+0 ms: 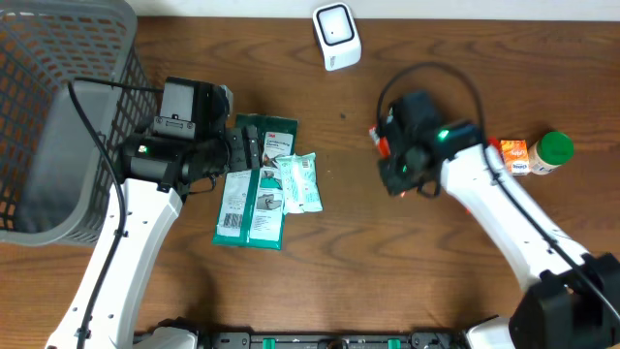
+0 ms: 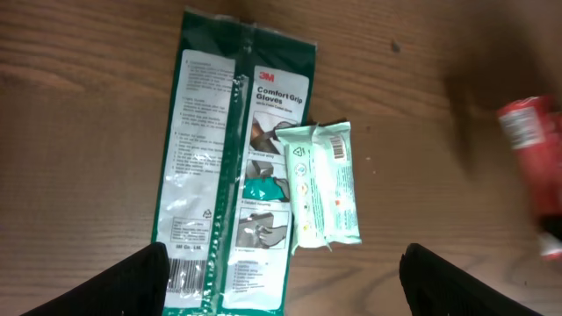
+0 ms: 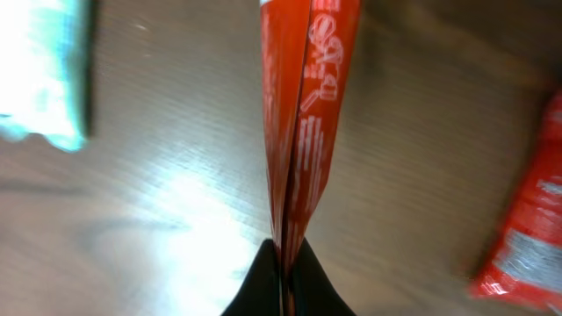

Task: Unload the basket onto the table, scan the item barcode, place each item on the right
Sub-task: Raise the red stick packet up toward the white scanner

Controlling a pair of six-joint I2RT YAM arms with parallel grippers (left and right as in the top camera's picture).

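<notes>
Grip first: found the right hand [image 1: 390,153] clenched flat on a red packet [image 3: 299,114], pinched at one narrow end, edge-on between the fingertips. Traced that white arm from the near right corner of the bench [image 1: 387,281] slanting up to the middle, wrist bent over there. Found the left hand [image 1: 244,152] released, fingers [image 2: 132,285] spread wide, hovering over a green glove package [image 2: 219,175] and grasping nothing. Followed the left arm from the near left corner up toward the far edge, then bent rightward at the wrist.

Noted a mint wipes pack [image 2: 323,184] lying partly across the right side of the glove package, touching it. Spotted a white scanner [image 1: 336,35] at the far edge near its middle, well apart from the held packet. Made out a grey mesh basket [image 1: 58,68] filling the far left corner, and an orange box [image 1: 513,155] just beside a green-capped bottle [image 1: 552,150] near the right edge. Caught a second red packet [image 3: 527,237], blurred, flat on the wood. Saw dark wood grain throughout, with a pale strip past the far edge.
</notes>
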